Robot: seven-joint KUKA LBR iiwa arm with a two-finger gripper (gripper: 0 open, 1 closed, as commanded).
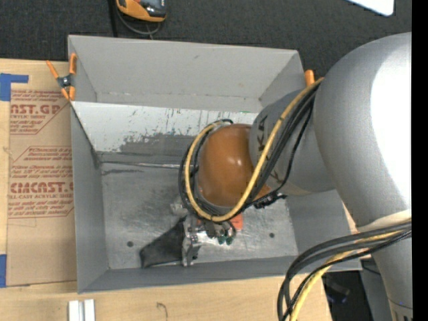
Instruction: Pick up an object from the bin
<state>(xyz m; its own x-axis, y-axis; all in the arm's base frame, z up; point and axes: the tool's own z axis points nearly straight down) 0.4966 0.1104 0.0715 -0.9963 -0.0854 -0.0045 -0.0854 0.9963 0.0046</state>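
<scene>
Resting in the grey bin (85, 192), a black object (157, 253) lies beside the jaws; their grip unclear.

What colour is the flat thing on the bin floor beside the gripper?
Black; the flat thing shows best in the camera view, left of the gripper.

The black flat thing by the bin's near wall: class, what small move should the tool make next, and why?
Probably a slight shift toward the view's left. The tool sits low over the floor of the bin, at the right end of the black thing, not over its middle; centring first should give a surer grip. Whether they touch cannot be told.
</scene>
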